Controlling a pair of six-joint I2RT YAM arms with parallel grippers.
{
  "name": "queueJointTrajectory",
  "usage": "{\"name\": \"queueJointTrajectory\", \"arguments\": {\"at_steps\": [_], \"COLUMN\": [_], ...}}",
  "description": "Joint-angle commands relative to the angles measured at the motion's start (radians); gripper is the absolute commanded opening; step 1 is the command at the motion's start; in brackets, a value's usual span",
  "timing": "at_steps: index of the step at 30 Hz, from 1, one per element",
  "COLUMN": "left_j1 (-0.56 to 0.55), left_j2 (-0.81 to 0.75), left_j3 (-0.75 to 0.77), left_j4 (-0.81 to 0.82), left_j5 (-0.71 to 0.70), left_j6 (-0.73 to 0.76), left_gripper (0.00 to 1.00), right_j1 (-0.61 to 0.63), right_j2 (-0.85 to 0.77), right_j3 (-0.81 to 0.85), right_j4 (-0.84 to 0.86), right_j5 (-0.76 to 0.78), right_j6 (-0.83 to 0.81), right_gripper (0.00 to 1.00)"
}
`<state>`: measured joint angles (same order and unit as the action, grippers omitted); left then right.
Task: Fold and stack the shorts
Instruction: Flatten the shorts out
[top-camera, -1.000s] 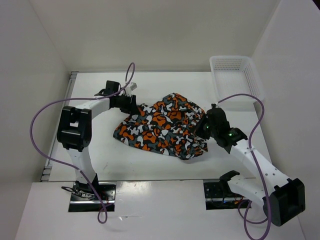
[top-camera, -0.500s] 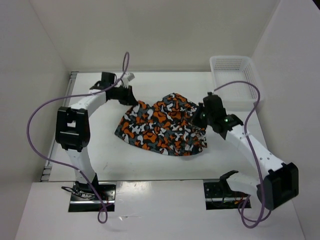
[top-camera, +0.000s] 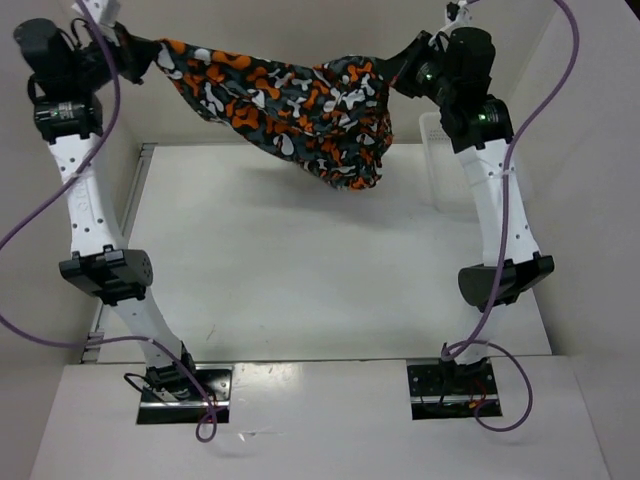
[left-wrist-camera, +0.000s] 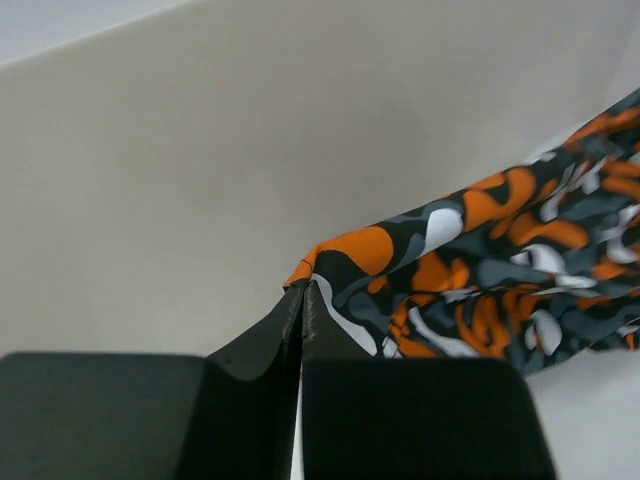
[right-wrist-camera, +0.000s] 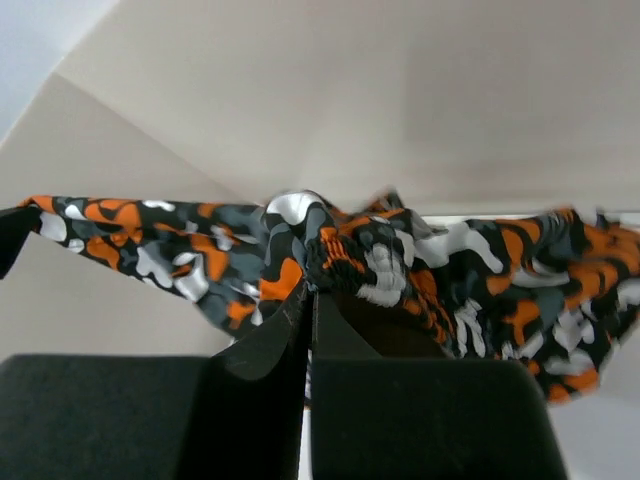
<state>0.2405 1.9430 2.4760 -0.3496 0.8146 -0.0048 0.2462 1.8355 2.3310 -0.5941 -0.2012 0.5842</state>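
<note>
The camouflage shorts (top-camera: 290, 105) hang in the air high above the table, stretched between both arms and sagging toward the right. My left gripper (top-camera: 150, 52) is shut on the shorts' left corner; in the left wrist view the fabric (left-wrist-camera: 480, 260) runs out from the closed fingertips (left-wrist-camera: 303, 290). My right gripper (top-camera: 400, 72) is shut on the bunched right edge; in the right wrist view the cloth (right-wrist-camera: 400, 255) spreads both ways from the tips (right-wrist-camera: 310, 290).
A white mesh basket (top-camera: 437, 150) stands at the table's back right, partly hidden behind the right arm (top-camera: 495, 190). The white table (top-camera: 300, 270) lies below the cloth. Purple cables loop beside both arms. Beige walls close in on all sides.
Both arms have risen from table level with the shorts pinched. The shorts, lying crumpled on the table before, now hang stretched in the air.
</note>
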Motion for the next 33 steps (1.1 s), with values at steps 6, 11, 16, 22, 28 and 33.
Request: {"name": "queueJointTrajectory", "arguments": {"at_steps": [6,11,16,22,28,33], "left_j1": [0.124,0.154,0.099,0.075,0.109,0.109], "left_j2": [-0.3,-0.467,-0.484,-0.446,-0.522,-0.541], "left_j3": [-0.574,-1.074,-1.259,-1.293,-1.46,-1.626], "left_j4": [0.113,0.154,0.087,-0.006,-0.028,0.035], "left_j5": [0.089,0.104,0.074,-0.014,-0.195,-0.253], "left_j6": [0.005,0.005,0.005,0.005,0.005,0.005], "left_gripper": [0.0,0.0,0.81,0.92,0.46,0.92], "right_j1": [-0.114,-0.186,-0.168,-0.159,-0.052,0.138], "right_j2": [-0.386,-0.577,-0.532,-0.593,-0.763,-0.846], "right_j3": [-0.636,-1.105,-1.335,-1.351,-1.573,-1.717], "right_j4": [0.101,0.177,0.195,0.155,0.146,0.247], "right_j5": [-0.053,-0.18,-0.155,-0.136,-0.158,-0.126], "right_j6": [-0.005,0.031,0.022,0.002,0.086,0.337], "right_gripper": [0.0,0.09,0.46,0.46,0.39,0.61]}}
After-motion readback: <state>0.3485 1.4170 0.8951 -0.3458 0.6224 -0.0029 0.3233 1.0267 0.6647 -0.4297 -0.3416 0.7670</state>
